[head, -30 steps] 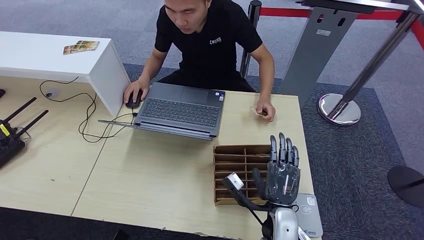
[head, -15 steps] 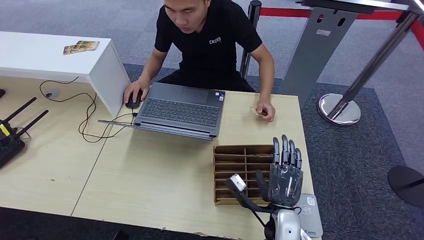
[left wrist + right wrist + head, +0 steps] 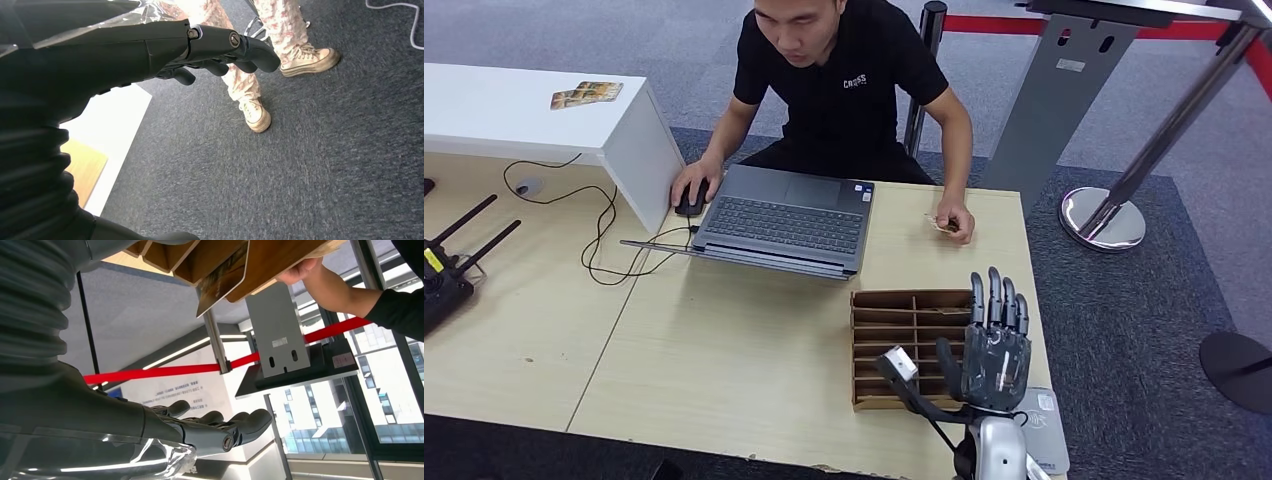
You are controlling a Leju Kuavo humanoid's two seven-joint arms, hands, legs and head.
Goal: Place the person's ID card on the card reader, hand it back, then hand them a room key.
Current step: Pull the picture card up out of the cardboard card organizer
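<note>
My right hand (image 3: 994, 350) stands upright with its fingers spread and nothing in it, over the near right corner of the table. It is in front of the brown cardboard slot box (image 3: 902, 325) and partly hides the grey card reader (image 3: 1046, 425). The person across the table pinches a small card (image 3: 944, 224) in a hand resting on the table's far edge. In the right wrist view my right hand (image 3: 210, 427) is stretched out flat below the slot box, where one card (image 3: 220, 282) sticks out. My left hand (image 3: 215, 45) hangs over the carpet with loosely bent fingers, holding nothing.
An open laptop (image 3: 786, 220) lies mid-table, the person's other hand on a mouse (image 3: 690, 200). A white shelf (image 3: 614, 140) with cards (image 3: 586, 94) stands far left, with cables and a black antenna device (image 3: 444, 270). A stanchion base (image 3: 1104, 218) stands right. Someone's shoes (image 3: 255, 112) are beside my left hand.
My right hand has drifted slightly to the right and toward me, staying upright and empty. The person and the items on the table have not moved.
</note>
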